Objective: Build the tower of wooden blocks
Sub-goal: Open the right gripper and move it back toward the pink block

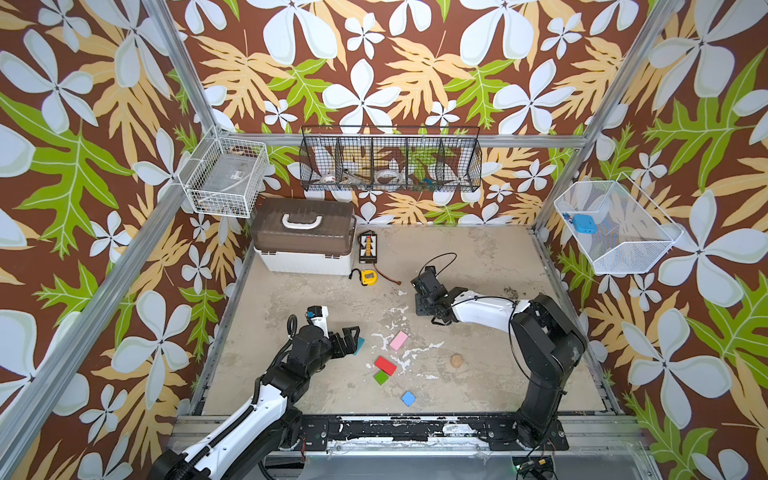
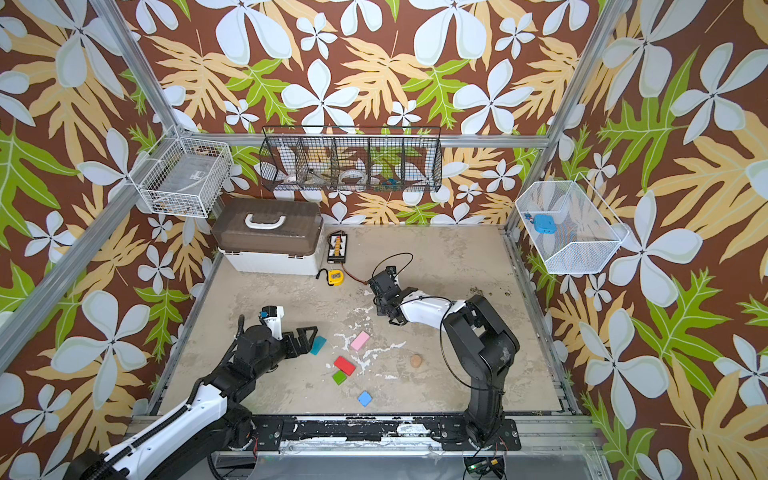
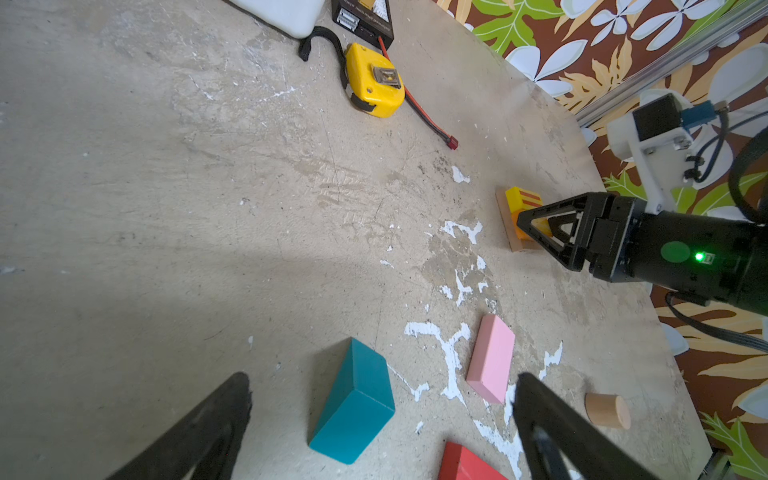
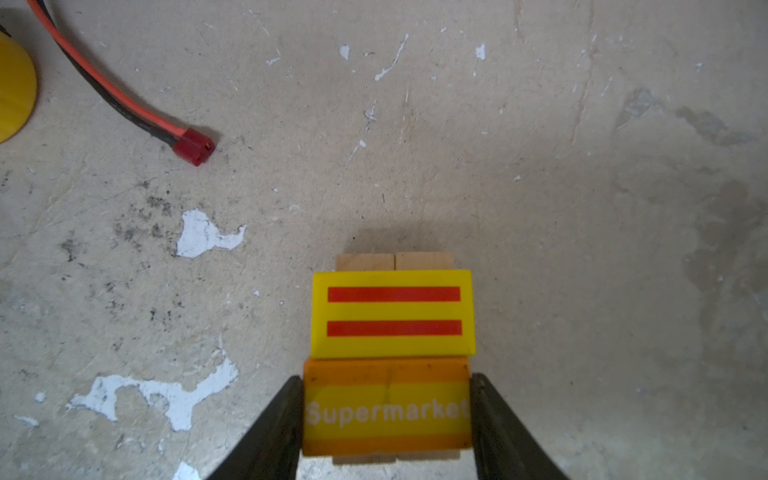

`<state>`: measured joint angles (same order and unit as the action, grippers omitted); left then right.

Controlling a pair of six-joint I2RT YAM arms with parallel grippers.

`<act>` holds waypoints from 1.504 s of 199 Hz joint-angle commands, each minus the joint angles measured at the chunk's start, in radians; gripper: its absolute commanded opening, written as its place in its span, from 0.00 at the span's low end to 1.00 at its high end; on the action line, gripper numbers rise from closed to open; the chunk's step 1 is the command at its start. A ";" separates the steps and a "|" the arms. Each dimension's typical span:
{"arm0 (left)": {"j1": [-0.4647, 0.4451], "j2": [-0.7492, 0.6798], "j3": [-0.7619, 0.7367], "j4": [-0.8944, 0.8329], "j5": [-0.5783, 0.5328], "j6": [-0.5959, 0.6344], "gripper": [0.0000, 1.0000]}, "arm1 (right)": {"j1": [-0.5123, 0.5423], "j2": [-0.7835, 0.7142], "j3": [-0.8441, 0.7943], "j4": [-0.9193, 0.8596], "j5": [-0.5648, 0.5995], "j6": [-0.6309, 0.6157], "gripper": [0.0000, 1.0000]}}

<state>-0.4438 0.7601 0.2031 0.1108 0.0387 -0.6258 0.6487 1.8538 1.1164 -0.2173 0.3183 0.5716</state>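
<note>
Top views both showed the blue block (image 1: 408, 398) lying flat nearest the front edge of the table (image 1: 490, 266), apart from the other pieces. Just beyond it, the green block (image 1: 380, 377) lay just beside the red block (image 1: 385, 365). The wood disc (image 1: 457, 360) sat alone, well to the right of the red block.

Farther back, the pink block (image 1: 398, 340) lay flat near the centre. To its left was the teal block (image 3: 353, 403), with the left gripper (image 1: 351, 338) just beside it. In the left wrist view the jaws of this gripper were spread wide and held nothing.

Beyond the pink block and slightly right stood the tower (image 3: 523, 198). Two plain wood planks (image 4: 424, 261) lay side by side on the table. On them rested the yellow block (image 4: 393, 313), marked with two red stripes, and the orange block (image 4: 386, 415), lettered "Supermarket"; the two blocks touched. The right gripper (image 4: 386, 378) was pinching the orange block, one jaw against each end.

At the back, from the left corner to near the middle, lay the yellow tape measure (image 1: 368, 276), a red-and-black cable (image 4: 124, 104), a black device (image 1: 368, 248) and the brown-lidded white box (image 1: 305, 232).
</note>
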 commanded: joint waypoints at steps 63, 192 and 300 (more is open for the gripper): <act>0.001 -0.001 0.005 0.017 0.006 0.003 1.00 | 0.000 -0.007 -0.001 -0.023 0.033 0.002 0.65; 0.001 0.001 0.004 0.018 0.007 0.003 1.00 | 0.000 0.000 0.003 -0.022 0.033 -0.004 0.72; 0.000 0.015 0.006 0.023 0.010 0.005 1.00 | 0.116 -0.352 -0.145 -0.006 0.075 0.045 0.85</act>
<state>-0.4438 0.7742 0.2031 0.1112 0.0383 -0.6258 0.7269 1.5661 1.0004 -0.2363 0.3592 0.5804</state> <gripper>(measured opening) 0.996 0.821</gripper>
